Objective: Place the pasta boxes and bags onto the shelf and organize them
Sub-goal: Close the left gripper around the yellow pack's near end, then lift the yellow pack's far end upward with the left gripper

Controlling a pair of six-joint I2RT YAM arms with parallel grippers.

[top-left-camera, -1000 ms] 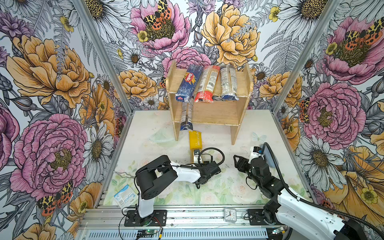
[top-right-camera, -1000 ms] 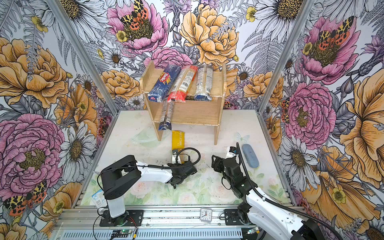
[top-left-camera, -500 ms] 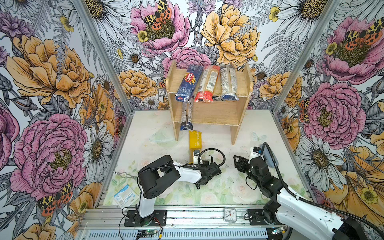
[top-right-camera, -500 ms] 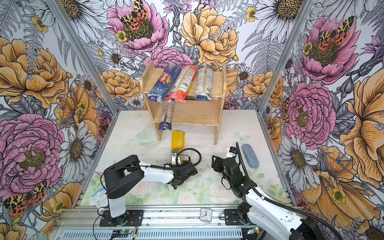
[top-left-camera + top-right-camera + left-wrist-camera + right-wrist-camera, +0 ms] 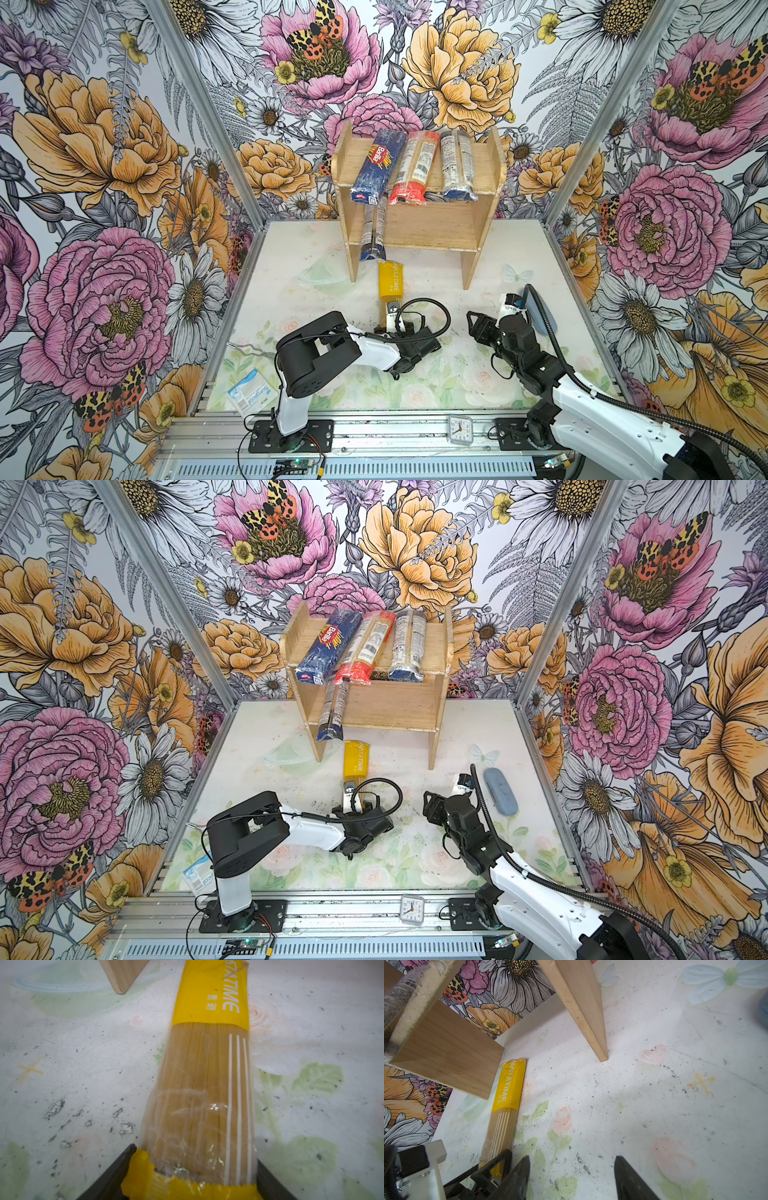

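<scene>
Left gripper (image 5: 195, 1152) closing on crinkly cellophane yellow-ended bag (image 5: 207, 1074), right gripper (image 5: 572, 1157) jaws apart

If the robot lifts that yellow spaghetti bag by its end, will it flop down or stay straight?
Probably mostly straight: the yellow-ended bag is packed with long dry strands, so it looks stiff. It may tilt downward, since the left gripper is closing on only one end. The shiny, crinkly wrap could be slippery.

- Left arm (image 5: 376, 353): white shells, black blocky joints, thin black cable (image 5: 448, 318) looped at the wrist.
- Right arm (image 5: 598, 411): the same colours, ribbed black hose (image 5: 547, 328).
- Left gripper (image 5: 195, 1157), right gripper (image 5: 571, 1161): black wedge-shaped fingers.
</scene>
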